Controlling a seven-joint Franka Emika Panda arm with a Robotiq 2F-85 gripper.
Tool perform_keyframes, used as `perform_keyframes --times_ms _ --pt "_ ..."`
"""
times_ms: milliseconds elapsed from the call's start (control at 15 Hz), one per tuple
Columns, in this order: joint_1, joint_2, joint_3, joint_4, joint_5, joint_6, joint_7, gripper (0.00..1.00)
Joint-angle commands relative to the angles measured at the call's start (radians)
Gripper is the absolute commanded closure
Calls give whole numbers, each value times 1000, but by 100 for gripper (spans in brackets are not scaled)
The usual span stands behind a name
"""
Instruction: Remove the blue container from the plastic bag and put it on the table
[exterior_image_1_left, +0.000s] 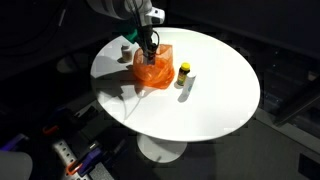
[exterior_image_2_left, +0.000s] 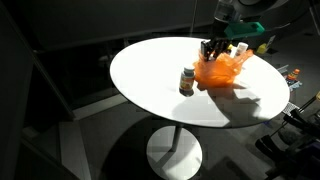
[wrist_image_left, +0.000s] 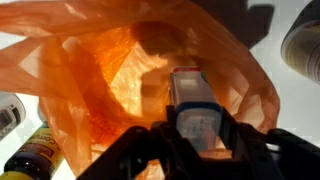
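An orange plastic bag (exterior_image_1_left: 155, 72) stands on the round white table (exterior_image_1_left: 220, 100), and shows in both exterior views (exterior_image_2_left: 222, 70). In the wrist view the bag (wrist_image_left: 95, 90) is open, with the blue container (wrist_image_left: 192, 98) inside: a boxy tub with a blue rim and pale body. My gripper (wrist_image_left: 197, 135) reaches down into the bag mouth, its dark fingers against both sides of the container. In the exterior views the gripper (exterior_image_1_left: 148, 52) (exterior_image_2_left: 212, 52) is sunk into the top of the bag, and the container is mostly hidden by the plastic.
A small dark bottle with a yellow cap (exterior_image_1_left: 184, 74) (exterior_image_2_left: 187, 79) stands on the table (exterior_image_2_left: 150, 85) beside the bag and shows in the wrist view (wrist_image_left: 35, 150). A small white bottle (exterior_image_1_left: 124, 48) (exterior_image_2_left: 241, 48) stands behind the bag. Table edges drop to a dark floor.
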Motion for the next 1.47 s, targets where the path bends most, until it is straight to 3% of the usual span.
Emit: perform_keyframes --times_ms 0,400,1000,1400 --pt "9 -80 -4 -63 -19 -103 37 81" --pt "-13 -155 0 -95 -31 -251 42 81" --pt "2 -261 0 -133 -284 -199 109 81" --pt "-1 -316 44 -132 -346 -168 99 81"
